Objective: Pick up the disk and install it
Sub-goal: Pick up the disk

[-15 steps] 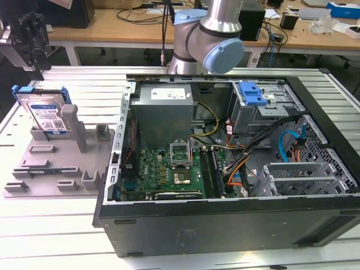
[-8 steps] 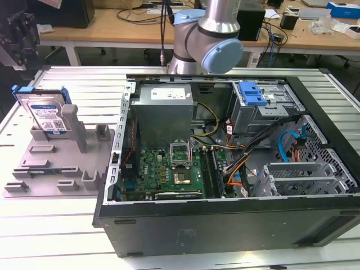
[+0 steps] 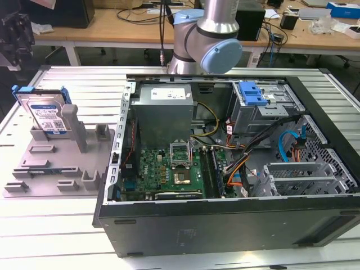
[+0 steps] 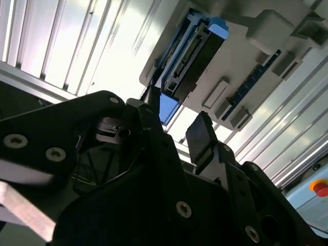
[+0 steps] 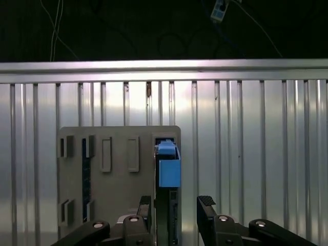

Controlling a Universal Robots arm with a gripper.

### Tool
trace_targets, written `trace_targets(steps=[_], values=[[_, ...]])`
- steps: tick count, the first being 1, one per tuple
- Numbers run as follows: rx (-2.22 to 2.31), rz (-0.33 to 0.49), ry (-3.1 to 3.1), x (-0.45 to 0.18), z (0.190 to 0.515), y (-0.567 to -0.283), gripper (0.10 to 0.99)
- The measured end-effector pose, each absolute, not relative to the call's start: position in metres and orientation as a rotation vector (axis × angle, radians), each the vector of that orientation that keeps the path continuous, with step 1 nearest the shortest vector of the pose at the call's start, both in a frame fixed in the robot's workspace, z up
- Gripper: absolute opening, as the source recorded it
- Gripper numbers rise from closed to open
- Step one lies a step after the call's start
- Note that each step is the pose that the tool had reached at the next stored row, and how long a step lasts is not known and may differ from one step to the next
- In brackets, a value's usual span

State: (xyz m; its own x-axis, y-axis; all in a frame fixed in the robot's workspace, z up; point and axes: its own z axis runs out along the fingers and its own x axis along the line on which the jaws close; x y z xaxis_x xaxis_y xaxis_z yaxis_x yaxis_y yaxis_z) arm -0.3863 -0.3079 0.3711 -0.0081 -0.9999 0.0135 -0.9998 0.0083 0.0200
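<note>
The disk [image 3: 46, 112] stands on edge in a slot of the grey holder [image 3: 56, 169] on the table, at the exterior view's left. It is silver with a blue-and-white label and a blue frame. My gripper [image 3: 14, 34] hangs above it, apart from it. In the first wrist view the disk [image 5: 168, 171] is seen edge-on, lying beyond the gap of my open gripper [image 5: 176, 205]. In the second wrist view the disk [image 4: 192, 56] sits in the holder, past my gripper [image 4: 177, 128]. Nothing is between the fingers [image 5: 206, 202].
An open computer case [image 3: 225, 219] lies to the exterior view's right of the holder, with a motherboard [image 3: 169, 169], cables and a drive cage with a blue tab [image 3: 251, 93]. The arm's base [image 3: 208, 34] stands behind the case. A red button [image 4: 320, 187] sits near the table edge.
</note>
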Motion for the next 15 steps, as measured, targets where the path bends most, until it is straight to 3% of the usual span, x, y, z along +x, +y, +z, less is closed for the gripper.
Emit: trace_targets(steps=[15], values=[[2.244, -0.006, -2.165, -0.3938, 0.3665, -0.3086, 0.482]])
